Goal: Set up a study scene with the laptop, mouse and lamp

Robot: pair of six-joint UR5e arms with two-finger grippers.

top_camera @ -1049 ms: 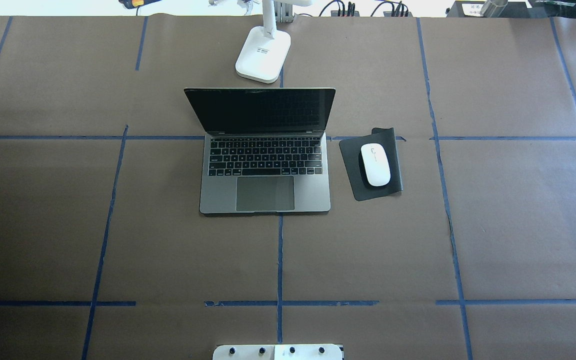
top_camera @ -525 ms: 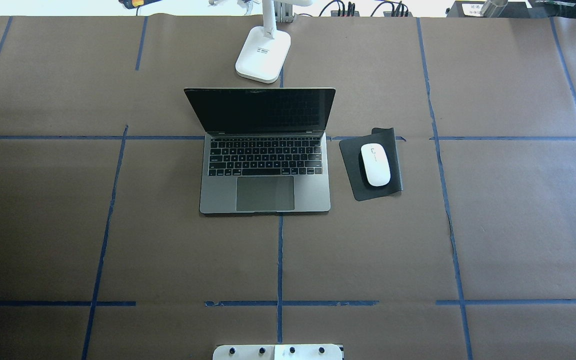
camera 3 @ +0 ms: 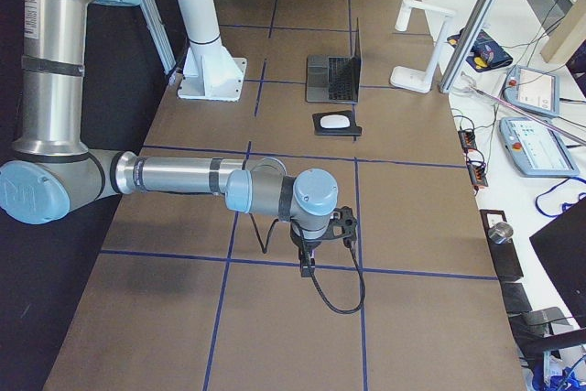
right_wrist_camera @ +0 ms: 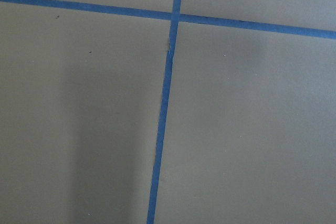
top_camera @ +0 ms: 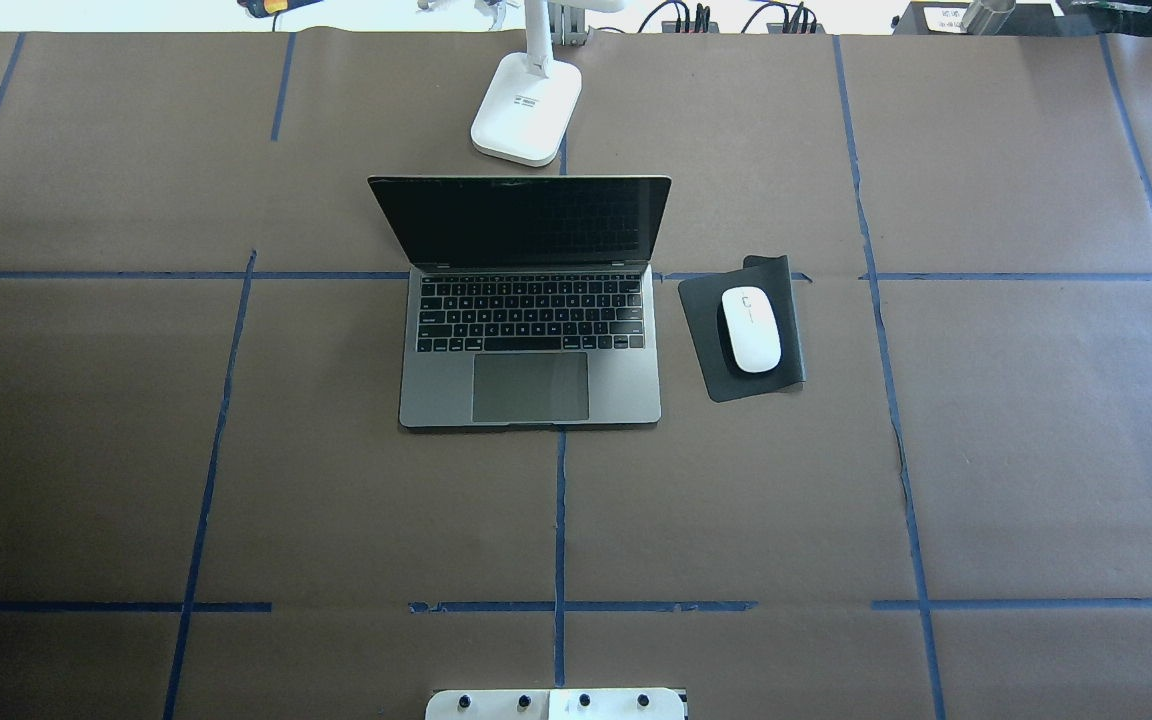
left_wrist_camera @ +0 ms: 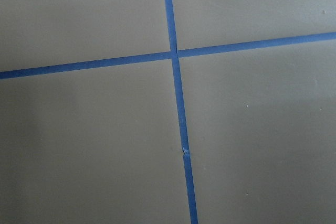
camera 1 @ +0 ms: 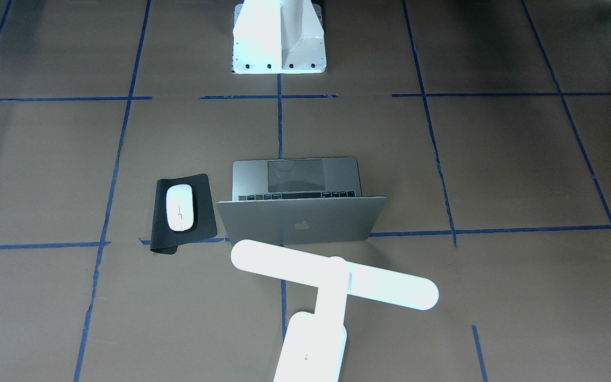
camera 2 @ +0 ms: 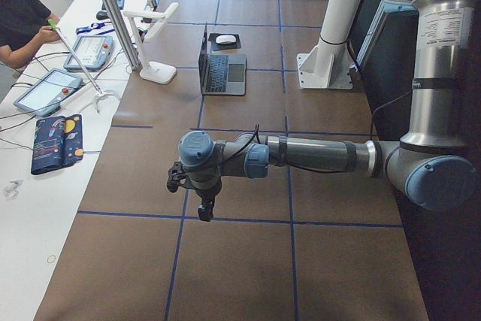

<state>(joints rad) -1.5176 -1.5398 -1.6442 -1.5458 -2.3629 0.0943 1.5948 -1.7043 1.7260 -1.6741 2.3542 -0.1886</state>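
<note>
The open grey laptop [top_camera: 530, 385] sits at the table's middle, its screen facing the robot and its apple-logo lid [camera 1: 300, 223] facing away. The white mouse [top_camera: 750, 329] lies on a black mouse pad [top_camera: 706, 310] just right of the laptop. The white T-shaped lamp [camera 1: 332, 273] stands behind the laptop, and its base [top_camera: 526, 108] is at the far edge. My left gripper [camera 2: 204, 212] and right gripper [camera 3: 306, 267] hang over bare table far out to each side, pointing down. I cannot tell whether either is open or shut. The wrist views show only brown paper and blue tape.
The white bolted pedestal [camera 1: 279, 37] stands at the robot's edge. Blue tape lines grid the brown table cover. A side bench beyond the lamp holds control pendants [camera 3: 526, 89] and cables, with an aluminium post [camera 2: 120, 20] and a seated person [camera 2: 19, 20].
</note>
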